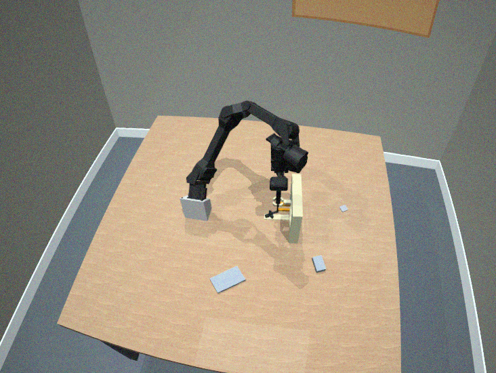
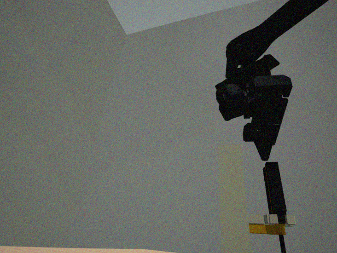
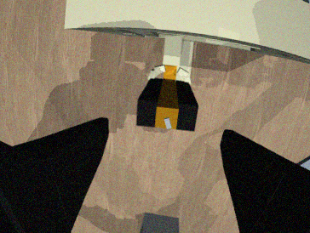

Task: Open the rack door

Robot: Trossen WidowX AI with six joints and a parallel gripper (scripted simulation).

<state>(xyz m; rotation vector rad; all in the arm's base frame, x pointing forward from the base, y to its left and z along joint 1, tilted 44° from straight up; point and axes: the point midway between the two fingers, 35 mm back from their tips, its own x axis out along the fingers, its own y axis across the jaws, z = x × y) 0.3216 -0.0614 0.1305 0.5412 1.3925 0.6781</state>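
Note:
The upright handle (image 2: 275,187) (image 3: 167,115) is black with an orange stripe. It stands off the pale door panel (image 1: 296,196) (image 2: 232,190) (image 3: 170,14), held by pale brackets, with an orange bar (image 1: 284,209) (image 2: 266,228) low beside it. The door looks flush with its frame; I cannot tell the two apart. My gripper (image 1: 279,186) (image 2: 264,159) (image 3: 165,133) is open and empty, pointing down just above the handle's top. In the wrist view the fingertips stand either side of the handle, with gaps. In the top view the gripper largely hides the handle.
A large blue pad (image 1: 228,279) lies at the front, a smaller one (image 1: 319,263) right of it, and a tiny one (image 1: 343,208) beyond the door. A small black piece (image 1: 269,215) sits low near the handle. The grey arm base (image 1: 195,208) stands left.

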